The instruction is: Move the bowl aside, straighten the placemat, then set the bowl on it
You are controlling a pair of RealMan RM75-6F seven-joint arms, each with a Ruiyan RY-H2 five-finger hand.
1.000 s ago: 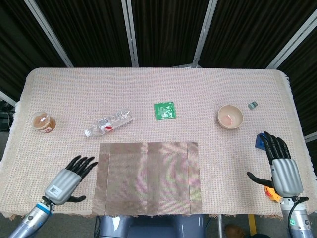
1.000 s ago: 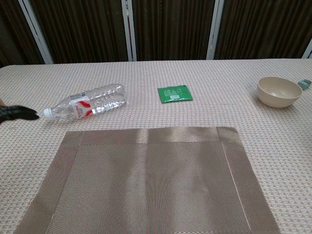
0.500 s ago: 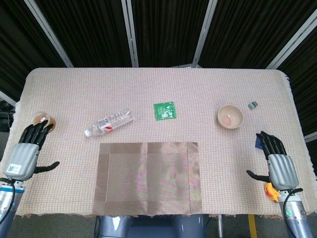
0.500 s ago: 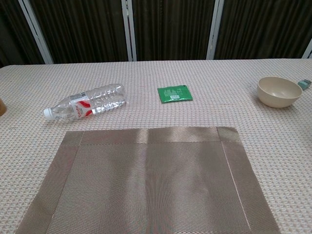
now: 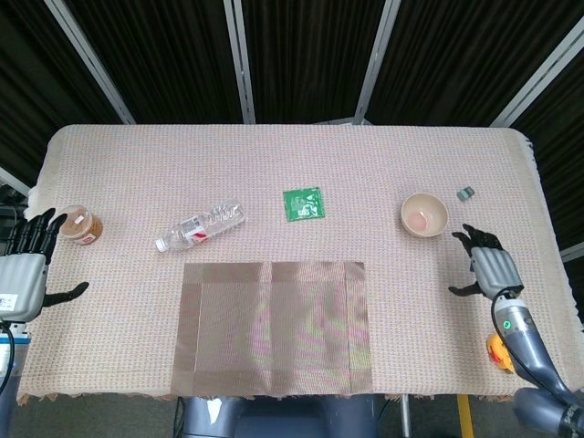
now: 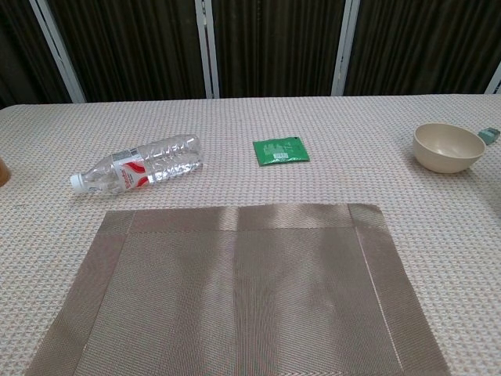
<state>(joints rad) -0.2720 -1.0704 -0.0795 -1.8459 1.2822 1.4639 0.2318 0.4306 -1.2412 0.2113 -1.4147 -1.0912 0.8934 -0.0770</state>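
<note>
With the woven brown placemat (image 5: 274, 327) lying square, I bring my empty, spread-fingered right hand (image 5: 486, 268) to the beige bowl (image 5: 424, 215), while my left hand (image 5: 26, 271) hangs empty, fingers apart.

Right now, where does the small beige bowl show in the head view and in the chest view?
Head view: the small beige bowl sits on the right of the table, just beyond the open right hand, well off the brown woven placemat.
Chest view: the bowl is at the right edge, mid-height.
Shared landmark: the green flat packet, left of the bowl in both.
</note>
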